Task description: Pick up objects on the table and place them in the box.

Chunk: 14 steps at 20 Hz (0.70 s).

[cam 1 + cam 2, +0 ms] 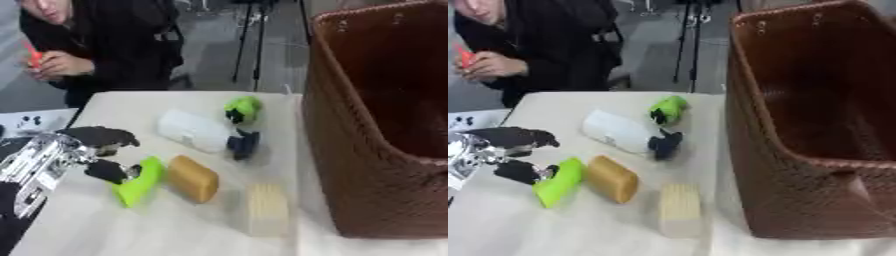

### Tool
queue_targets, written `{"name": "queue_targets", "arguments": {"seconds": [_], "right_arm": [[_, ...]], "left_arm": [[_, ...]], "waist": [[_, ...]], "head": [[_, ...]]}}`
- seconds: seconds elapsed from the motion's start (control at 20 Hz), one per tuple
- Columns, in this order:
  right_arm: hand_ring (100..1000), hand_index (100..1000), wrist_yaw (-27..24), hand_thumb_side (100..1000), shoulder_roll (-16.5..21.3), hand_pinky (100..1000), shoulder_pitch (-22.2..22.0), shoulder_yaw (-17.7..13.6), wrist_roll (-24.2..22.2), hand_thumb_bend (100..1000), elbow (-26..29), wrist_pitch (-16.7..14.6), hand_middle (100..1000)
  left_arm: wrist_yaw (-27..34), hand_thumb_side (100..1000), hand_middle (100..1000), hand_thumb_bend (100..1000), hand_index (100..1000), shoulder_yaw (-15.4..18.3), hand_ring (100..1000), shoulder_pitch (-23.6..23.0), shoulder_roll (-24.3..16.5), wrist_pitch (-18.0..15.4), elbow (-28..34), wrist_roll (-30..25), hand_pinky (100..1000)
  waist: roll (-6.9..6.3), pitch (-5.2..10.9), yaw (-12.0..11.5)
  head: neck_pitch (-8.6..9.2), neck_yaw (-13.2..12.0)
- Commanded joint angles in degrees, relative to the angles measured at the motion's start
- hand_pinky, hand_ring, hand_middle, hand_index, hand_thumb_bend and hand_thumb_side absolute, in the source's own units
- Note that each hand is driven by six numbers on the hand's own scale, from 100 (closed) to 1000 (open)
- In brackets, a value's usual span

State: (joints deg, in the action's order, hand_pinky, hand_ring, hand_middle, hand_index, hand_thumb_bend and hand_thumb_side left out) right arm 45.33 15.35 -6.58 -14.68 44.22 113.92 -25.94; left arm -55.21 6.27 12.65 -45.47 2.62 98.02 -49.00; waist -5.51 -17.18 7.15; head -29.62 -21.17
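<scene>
Five objects lie on the table (175, 235) outside the brown woven box (350, 165), while the left hand (92, 150) holds thumb and fingers open near the lime-green block (140, 182), not yet lifted.

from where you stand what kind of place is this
Probably a lab or test room rather than a home: tripod legs on a bare grey floor, a pale table of assorted small objects beside a woven brown box.
</scene>
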Motion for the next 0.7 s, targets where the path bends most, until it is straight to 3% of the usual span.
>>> {"name": "queue_targets", "arguments": {"seconds": [0.05,0.7], "right_arm": [[761,633,0.3,846,0.4,806,0.0,0.0,7.7,100,0.7,-7.5,747],[761,631,-0.1,845,0.2,806,0.1,-0.1,7.7,100,0.7,-7.4,747]], "left_arm": [[0.7,864,1000,224,1000,1.3,1000,0.8,-2.9,0.0,-1.2,-0.4,1000],[7.9,1000,1000,205,1000,1.4,1000,1.9,-2.4,-1.1,-4.7,-0.6,1000]], "waist": [[0.25,0.87,0.1],[0.51,0.64,0.3]], "head": [[0.33,-0.3],[0.72,-0.3]]}}
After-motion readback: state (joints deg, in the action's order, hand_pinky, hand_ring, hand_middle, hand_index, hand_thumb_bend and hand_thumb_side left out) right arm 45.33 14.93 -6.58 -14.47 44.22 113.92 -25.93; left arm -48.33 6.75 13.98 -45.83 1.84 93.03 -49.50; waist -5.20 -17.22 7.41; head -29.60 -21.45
